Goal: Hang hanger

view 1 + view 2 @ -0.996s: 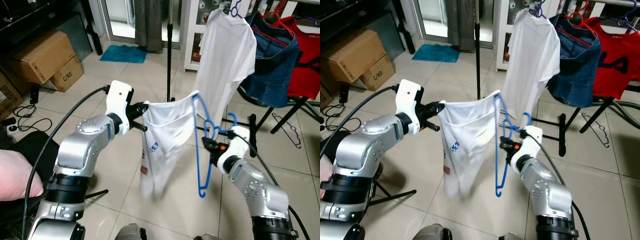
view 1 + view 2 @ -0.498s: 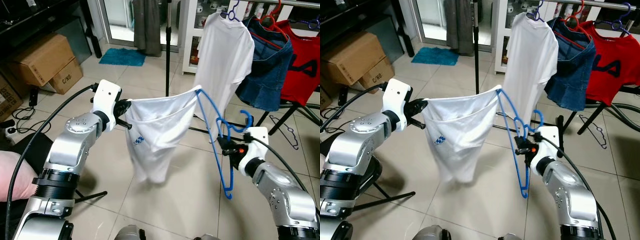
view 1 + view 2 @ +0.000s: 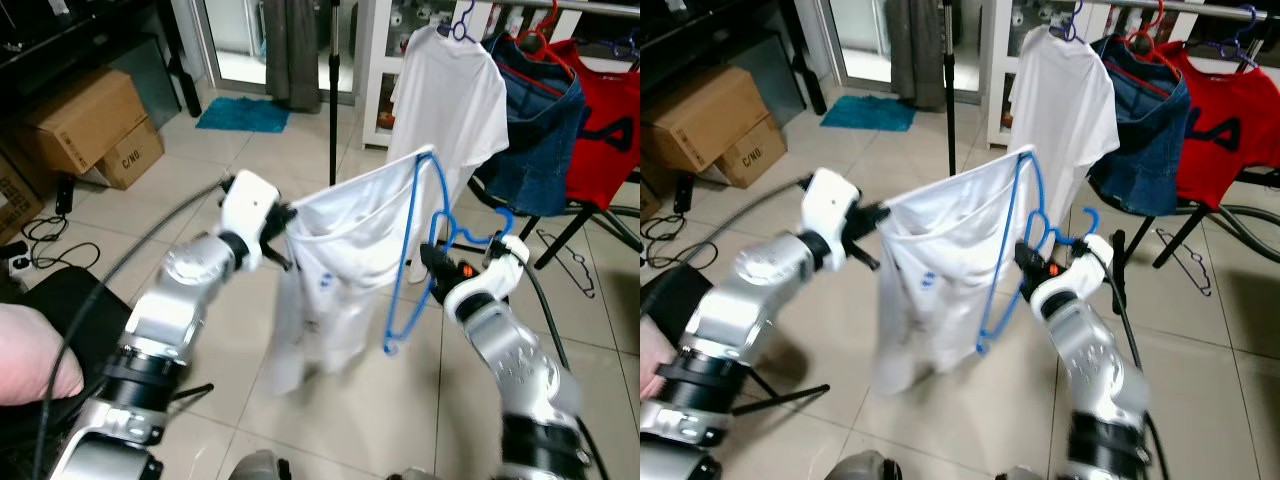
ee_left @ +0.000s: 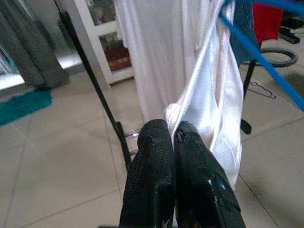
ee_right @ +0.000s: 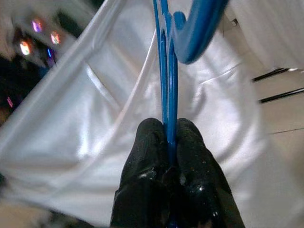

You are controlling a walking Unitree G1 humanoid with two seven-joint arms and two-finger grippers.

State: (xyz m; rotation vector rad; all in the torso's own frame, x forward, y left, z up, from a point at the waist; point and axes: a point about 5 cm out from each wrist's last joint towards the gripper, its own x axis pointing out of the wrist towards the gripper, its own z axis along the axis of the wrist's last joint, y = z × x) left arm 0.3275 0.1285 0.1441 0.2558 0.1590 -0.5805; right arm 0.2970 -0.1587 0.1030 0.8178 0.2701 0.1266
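A tiled floor (image 3: 300, 400) spreads under everything, with two cardboard boxes (image 3: 85, 120) off at 10 o'clock and a teal mat (image 3: 245, 112) near 12. Along the far side at 1 to 2 o'clock, a clothes rack carries a hanging white T-shirt (image 3: 450, 100), a denim garment (image 3: 540, 110) and a red shirt (image 3: 600, 110) side by side. A black stand pole (image 3: 332, 90) rises at 12 o'clock.

In the middle of the head view, a white shirt (image 3: 340, 260) is stretched between the two arms, its lower part drooping toward the floor. Its right edge is draped over the top corner of a blue hanger (image 3: 415, 250), which hangs tilted at about 3 o'clock from the scene's centre, hook pointing toward the rack.

The left end effector (image 4: 175, 137) sits at 10 o'clock of the shirt, fingers pressed together on a bunched fold of the white cloth. The right end effector (image 5: 170, 130) is at 3 o'clock of the shirt, fingers clamped tight on the hanger's blue shoulder arm beside the neck.
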